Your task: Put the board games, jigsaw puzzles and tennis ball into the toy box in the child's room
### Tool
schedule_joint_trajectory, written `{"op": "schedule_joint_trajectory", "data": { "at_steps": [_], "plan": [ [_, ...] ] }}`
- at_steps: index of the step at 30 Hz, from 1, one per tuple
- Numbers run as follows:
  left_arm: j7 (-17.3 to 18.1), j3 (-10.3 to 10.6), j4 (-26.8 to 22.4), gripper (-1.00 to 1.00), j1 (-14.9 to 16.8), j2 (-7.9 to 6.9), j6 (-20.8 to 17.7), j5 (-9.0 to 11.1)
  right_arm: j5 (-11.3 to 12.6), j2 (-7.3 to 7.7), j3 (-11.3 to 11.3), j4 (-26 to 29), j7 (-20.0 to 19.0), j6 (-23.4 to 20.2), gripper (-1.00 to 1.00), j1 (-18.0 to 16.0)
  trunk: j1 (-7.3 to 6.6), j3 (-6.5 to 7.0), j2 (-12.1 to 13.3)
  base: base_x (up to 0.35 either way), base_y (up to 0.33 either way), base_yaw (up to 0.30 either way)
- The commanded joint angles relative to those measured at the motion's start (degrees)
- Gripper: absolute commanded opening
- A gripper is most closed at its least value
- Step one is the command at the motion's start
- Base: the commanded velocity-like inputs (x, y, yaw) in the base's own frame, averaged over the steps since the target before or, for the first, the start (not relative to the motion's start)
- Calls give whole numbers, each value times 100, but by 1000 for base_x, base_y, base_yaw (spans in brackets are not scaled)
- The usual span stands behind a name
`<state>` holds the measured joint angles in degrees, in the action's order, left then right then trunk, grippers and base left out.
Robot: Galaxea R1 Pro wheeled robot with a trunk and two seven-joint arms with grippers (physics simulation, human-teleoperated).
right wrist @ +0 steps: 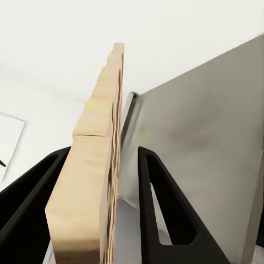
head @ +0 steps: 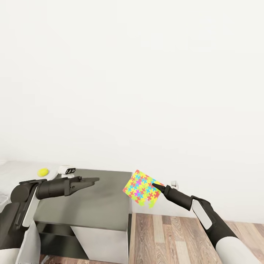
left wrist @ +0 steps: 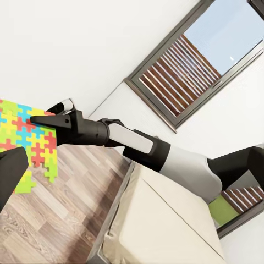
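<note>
Gripping the jigsaw puzzle (head: 142,187) edge-on, right gripper (head: 155,186) holds it tilted.

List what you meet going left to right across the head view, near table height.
tennis ball → small white object → left gripper → jigsaw puzzle → right gripper, shut on the puzzle's edge.

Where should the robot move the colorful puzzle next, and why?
Probably a little toward its left, over the grey table. The right gripper holds the jigsaw puzzle in the air just past the table's edge, above the wooden floor. The toy box isn't in sight, so getting it over the table seems the safest small step.
</note>
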<state>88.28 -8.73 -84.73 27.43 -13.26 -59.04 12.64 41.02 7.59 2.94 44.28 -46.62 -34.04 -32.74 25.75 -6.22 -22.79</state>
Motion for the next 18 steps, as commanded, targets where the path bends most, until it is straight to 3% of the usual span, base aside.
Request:
{"op": "schedule_joint_trajectory", "data": {
  "at_steps": [1, 18],
  "plan": [
    [22, 0, 0, 100, 5, -1, -59, -3, 55, 6, 14, 2, 3, -42, -100, -4, 4, -13, -13, 0, 0, 213],
    [40, -163, 0, 100, -7, -45, -64, 2, 48, -3, 22, 2, 4, -43, -100, -4, 4, -13, -13, 0, 0, 281]
  ]
}}
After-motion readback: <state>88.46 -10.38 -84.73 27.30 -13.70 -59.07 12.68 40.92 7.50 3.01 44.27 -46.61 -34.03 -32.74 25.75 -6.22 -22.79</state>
